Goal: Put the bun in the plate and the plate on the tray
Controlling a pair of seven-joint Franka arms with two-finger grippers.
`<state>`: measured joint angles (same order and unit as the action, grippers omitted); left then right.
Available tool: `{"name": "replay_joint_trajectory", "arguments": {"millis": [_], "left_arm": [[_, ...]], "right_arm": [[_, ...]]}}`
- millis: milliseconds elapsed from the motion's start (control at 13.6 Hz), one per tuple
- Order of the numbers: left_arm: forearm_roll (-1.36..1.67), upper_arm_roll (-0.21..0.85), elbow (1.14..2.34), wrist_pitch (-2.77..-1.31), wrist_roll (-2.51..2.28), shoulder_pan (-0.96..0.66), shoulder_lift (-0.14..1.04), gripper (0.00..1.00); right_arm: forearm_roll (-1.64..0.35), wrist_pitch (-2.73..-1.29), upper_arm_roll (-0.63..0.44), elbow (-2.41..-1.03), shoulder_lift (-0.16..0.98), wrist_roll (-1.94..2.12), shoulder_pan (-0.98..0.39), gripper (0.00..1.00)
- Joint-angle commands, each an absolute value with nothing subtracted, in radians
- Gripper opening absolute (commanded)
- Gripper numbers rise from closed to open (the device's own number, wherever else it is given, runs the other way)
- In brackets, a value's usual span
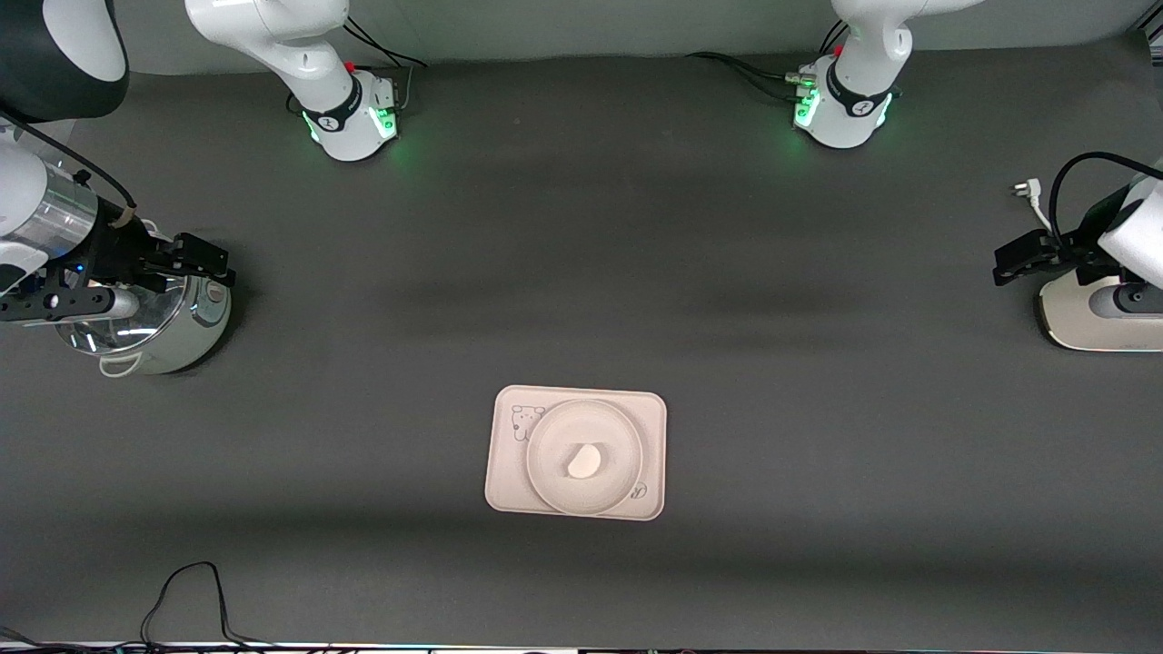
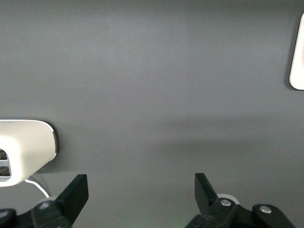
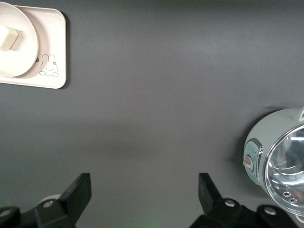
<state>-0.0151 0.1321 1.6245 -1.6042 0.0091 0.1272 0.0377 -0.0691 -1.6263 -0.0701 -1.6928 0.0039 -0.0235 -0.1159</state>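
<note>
The small off-white bun (image 1: pixel 582 460) lies in the round beige plate (image 1: pixel 548 434). The plate rests on the pinkish-beige tray (image 1: pixel 652 420), in the middle of the table toward the front camera. The right wrist view shows the bun (image 3: pixel 8 37), the plate (image 3: pixel 23 59) and the tray (image 3: pixel 53 33) well away from my gripper. One corner of the tray (image 2: pixel 298 61) shows in the left wrist view. My left gripper (image 1: pixel 1007 263) (image 2: pixel 141 185) waits open and empty beside the toaster. My right gripper (image 1: pixel 218 266) (image 3: pixel 144 183) hangs open and empty by the cooking pot.
A cream-white toaster (image 1: pixel 1090 318) (image 2: pixel 23 147) stands at the left arm's end of the table with its plug (image 1: pixel 1022 189) lying loose. A pale green pot with a glass lid (image 1: pixel 154 336) (image 3: pixel 275 152) stands at the right arm's end. A black cable (image 1: pixel 191 590) loops at the front edge.
</note>
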Motion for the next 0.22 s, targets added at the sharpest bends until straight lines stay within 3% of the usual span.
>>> {"name": "replay_joint_trajectory", "arguments": {"millis": [0, 147], "left_arm": [[-0.026, 0.133, 1.617, -1.608, -0.002, 0.132, 0.037, 1.0], [-0.023, 0.133, 1.611, -1.6, -0.002, 0.132, 0.035, 1.0]], "right_arm": [[-0.048, -1.599, -0.058, -1.712, -0.034, -0.017, -0.107, 1.0], [-0.054, -1.573, -0.075, -1.692, -0.034, -0.018, -0.106, 1.0]]}}
